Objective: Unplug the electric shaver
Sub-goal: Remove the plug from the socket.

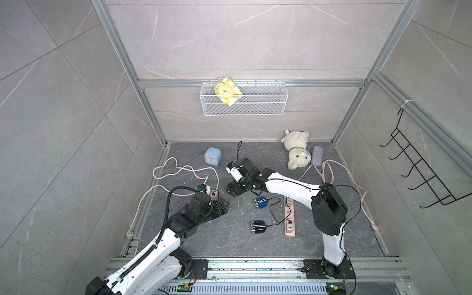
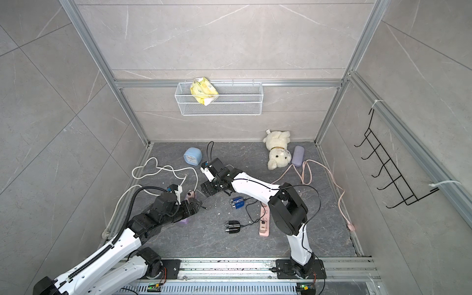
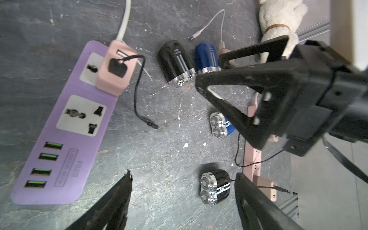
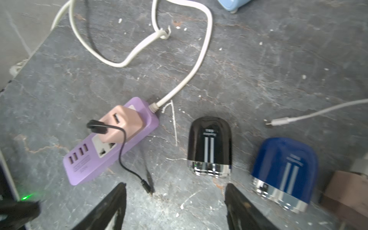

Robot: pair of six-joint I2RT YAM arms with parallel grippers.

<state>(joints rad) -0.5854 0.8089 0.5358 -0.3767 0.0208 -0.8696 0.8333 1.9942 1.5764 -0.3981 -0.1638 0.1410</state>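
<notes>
Dark grey stone-patterned flooring is occupied by a purple plastic power strip, into whose pink cube adapter a thin black charging cable is plugged. Its loose end is found on the flooring, apart from the black dome-shaped electric shaver (the unplugging is judged done). The left gripper and right gripper are held spread wide and empty, presumably to leave cable and shaver clear.

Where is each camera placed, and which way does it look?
Top views: high in front, looking down at the floor; left arm and right arm show.
Right wrist: on the right arm, facing the floor; right tool tips show.
Left wrist: on the left arm, facing the floor; left tool tips and right tool show.
Wrist views share the purple power strip.
</notes>
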